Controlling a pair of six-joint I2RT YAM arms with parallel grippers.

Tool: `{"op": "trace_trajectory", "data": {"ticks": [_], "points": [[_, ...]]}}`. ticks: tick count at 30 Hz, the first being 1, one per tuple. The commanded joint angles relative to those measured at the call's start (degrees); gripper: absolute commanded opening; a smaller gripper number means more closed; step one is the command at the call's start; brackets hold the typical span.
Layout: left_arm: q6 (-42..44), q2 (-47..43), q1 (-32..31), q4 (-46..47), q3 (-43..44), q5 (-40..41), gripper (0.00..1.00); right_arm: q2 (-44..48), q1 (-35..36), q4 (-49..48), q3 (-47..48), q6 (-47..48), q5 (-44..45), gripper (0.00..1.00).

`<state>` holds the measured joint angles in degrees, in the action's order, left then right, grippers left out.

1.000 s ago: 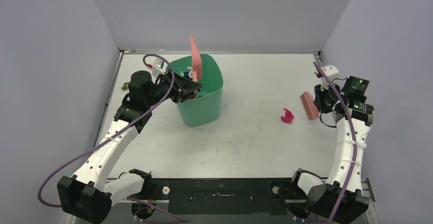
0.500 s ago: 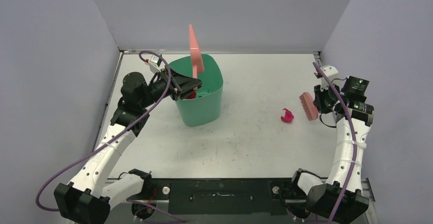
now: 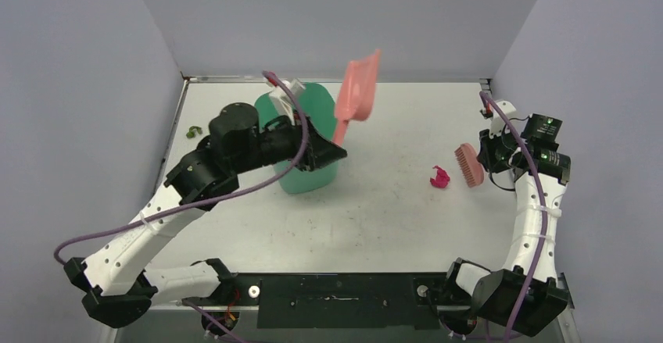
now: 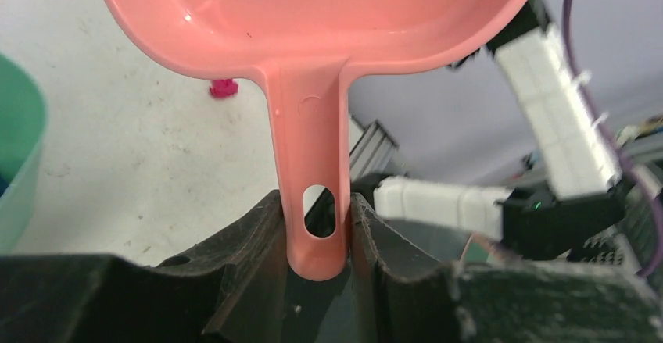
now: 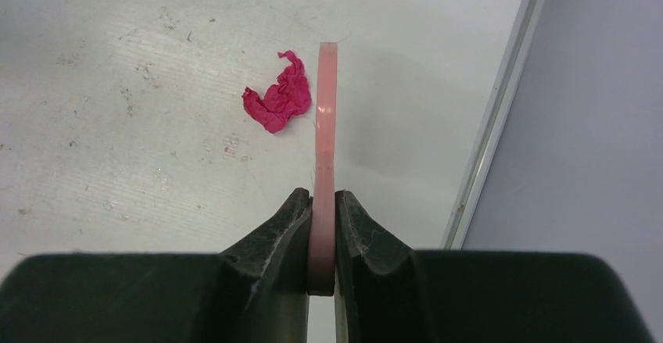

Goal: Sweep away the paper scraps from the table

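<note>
Presently, the thin back of the pink brush (image 5: 327,108) is being pinched edge-on by the right gripper (image 5: 323,202), its jaws narrowed tight onto it, close to the right edge of the table (image 3: 391,218). The red scrap (image 5: 277,97) is lying crumpled on the table, well below the raised brush and toward the table's middle. The brush's long axis is being held across a leftward sweep, so the right arm is being judged much the nearer. The dustpan (image 4: 313,15) is being gripped by its handle in the left gripper (image 4: 317,226) and held raised off the table beside the green bin (image 3: 319,105). Only in the top view is an olive scrap (image 3: 191,131) being shown, near the far left edge. Only in the left wrist view is the visible part of the pan's hollow being shown without scraps.
</note>
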<state>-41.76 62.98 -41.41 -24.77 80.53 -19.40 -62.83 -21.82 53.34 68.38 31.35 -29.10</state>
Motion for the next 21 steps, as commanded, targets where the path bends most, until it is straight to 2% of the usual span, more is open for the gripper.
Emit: {"op": "trace_trajectory", "data": {"ticks": [1,7,8,14,21], "points": [[18.03,6.95,-12.18,-13.34,5.06,14.27,0.0,-1.79,-0.5,-2.06,-0.54,-1.59,-2.14,0.05],[26.66,19.19,-24.73,-25.18,7.92,26.56,0.0,-3.24,-0.5,-3.59,-2.25,0.66,1.13,0.05],[28.67,23.01,-27.82,-29.36,8.3,30.33,0.0,-3.58,-0.5,-4.52,-2.8,1.21,2.5,0.05],[32.95,32.68,-32.06,-34.33,8.31,35.82,0.0,-7.3,0.01,-7.86,-2.79,1.07,6.29,0.05],[36.15,42.26,-33.25,-36.66,11.27,38.3,0.0,-13.35,6.11,-12.44,-2.76,-0.72,15.55,0.05]]}}
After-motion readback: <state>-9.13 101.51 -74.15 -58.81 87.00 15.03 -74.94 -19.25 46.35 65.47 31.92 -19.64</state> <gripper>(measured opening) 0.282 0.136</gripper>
